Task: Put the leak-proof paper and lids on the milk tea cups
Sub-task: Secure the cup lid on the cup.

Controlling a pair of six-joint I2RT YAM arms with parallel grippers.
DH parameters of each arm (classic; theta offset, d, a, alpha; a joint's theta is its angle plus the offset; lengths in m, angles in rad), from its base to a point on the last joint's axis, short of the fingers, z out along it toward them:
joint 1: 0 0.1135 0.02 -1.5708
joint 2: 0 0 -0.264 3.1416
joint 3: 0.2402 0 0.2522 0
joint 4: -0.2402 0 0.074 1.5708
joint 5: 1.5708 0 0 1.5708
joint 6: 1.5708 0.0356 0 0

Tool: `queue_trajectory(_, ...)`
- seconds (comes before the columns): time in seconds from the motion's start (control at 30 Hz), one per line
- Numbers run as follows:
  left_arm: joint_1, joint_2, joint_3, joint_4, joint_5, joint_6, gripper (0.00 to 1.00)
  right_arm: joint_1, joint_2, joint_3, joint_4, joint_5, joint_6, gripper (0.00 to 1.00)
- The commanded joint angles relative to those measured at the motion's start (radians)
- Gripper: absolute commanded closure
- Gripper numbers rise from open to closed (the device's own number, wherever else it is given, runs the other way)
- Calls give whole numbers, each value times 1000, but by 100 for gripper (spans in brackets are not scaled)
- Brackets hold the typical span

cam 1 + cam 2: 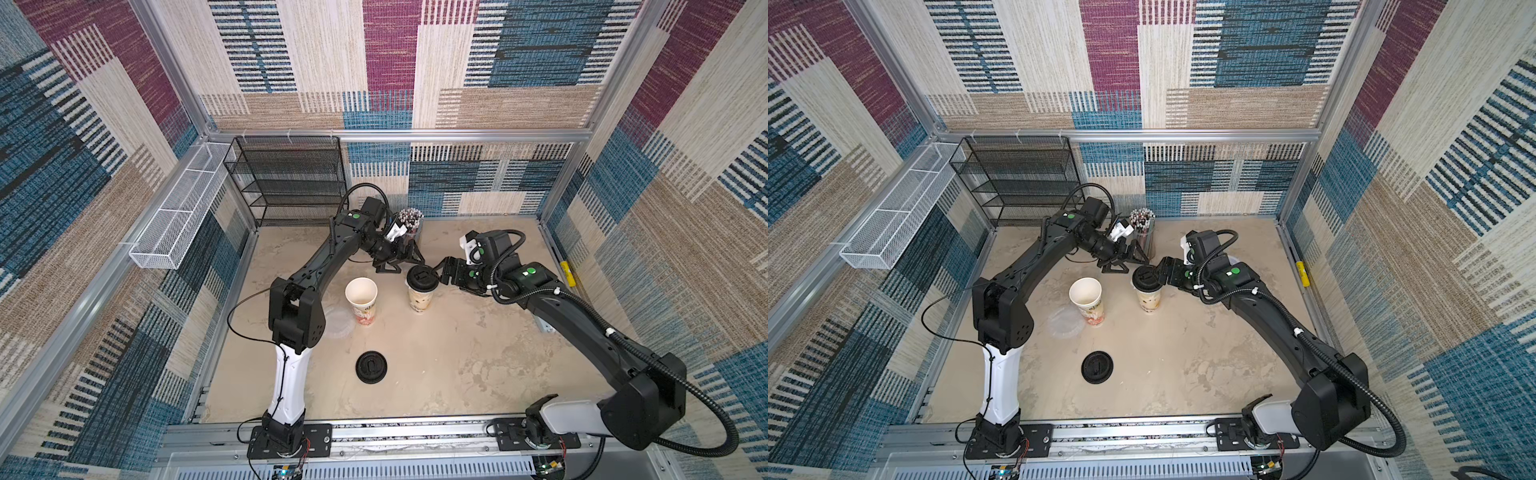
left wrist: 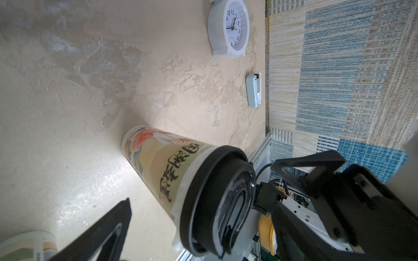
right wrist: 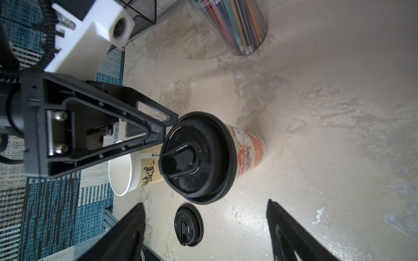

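Two milk tea cups stand mid-table in both top views. The open cup (image 1: pixel 360 299) is uncovered. The other cup (image 1: pixel 420 300) wears a black lid (image 1: pixel 422 277), and a whitish edge (image 2: pixel 188 178) shows under that lid's rim. One translucent sheet of leak-proof paper (image 1: pixel 1065 322) lies flat on the table beside the open cup. My left gripper (image 1: pixel 400 264) hangs open just behind the lidded cup and holds nothing. My right gripper (image 1: pixel 439 272) is open at that cup's right, level with the lid, also holding nothing. In the right wrist view its fingers (image 3: pixel 291 230) stand wide apart.
A loose black lid (image 1: pixel 371 366) lies nearer the front. A clear straw holder (image 1: pixel 409 226) stands behind my left gripper. At the back left are a black mesh shelf (image 1: pixel 291 183) and a white wire basket (image 1: pixel 183 216). A white clock (image 2: pixel 228 27) sits near the right wall.
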Motion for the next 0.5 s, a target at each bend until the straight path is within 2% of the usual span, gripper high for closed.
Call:
queue_trajectory(0.0, 2, -28, 14, 16, -22, -19, 1, -1, -6, 12, -8, 0, -4, 14)
queue_trajectory(0.13, 7, -108, 24, 16, -128, -14, 1, -2, -31, 9, -22, 13, -13, 14)
queue_trajectory(0.3, 29, -298, -17, 16, -385, -20, 0, -4, -99, -30, -18, 52, -26, 17)
queue_trajectory(0.37, 64, -410, -102, 26, -500, -53, 2, -4, -139, -63, -5, 87, -26, 20)
queue_trajectory(0.47, 164, -602, -319, 97, -592, -122, 5, -4, -204, -115, 19, 137, -20, 22)
